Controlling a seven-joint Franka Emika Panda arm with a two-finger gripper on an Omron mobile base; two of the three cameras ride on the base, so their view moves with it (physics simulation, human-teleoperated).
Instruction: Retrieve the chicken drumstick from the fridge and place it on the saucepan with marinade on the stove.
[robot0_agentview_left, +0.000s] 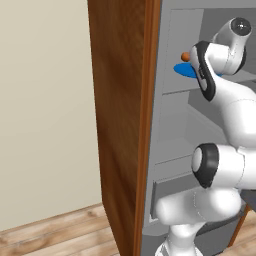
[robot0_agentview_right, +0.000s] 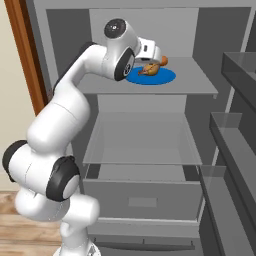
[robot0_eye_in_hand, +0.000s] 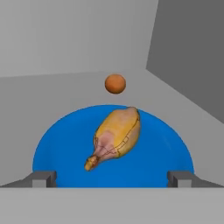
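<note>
- The tall plain grey fridge (robot0_agentview_right: 210, 120) stands open, its brown wooden side panel (robot0_agentview_left: 120, 125) nearest me, and the white arm reaches in at the upper shelf.
- On that grey shelf (robot0_agentview_right: 200, 82) lies a flat round blue plate (robot0_eye_in_hand: 57, 153), and on it the small orange-brown knobbly chicken drumstick (robot0_eye_in_hand: 117, 136), bony end towards the hand.
- Just behind the plate sits a small round orange ball (robot0_eye_in_hand: 115, 83), perhaps a fruit; I cannot tell which.
- The two-finger gripper (robot0_eye_in_hand: 113, 178) hovers at the plate's near edge, jaws spread wide with nothing between them, the drumstick ahead and untouched.
- This looks like the reach for the pick-up. Next, I judge, the hand must push forward and down so the fingers straddle the meaty part, then close.
- The saucepan and stove lie somewhere off to the side.
- No brand, label or writing can be read anywhere.
</note>
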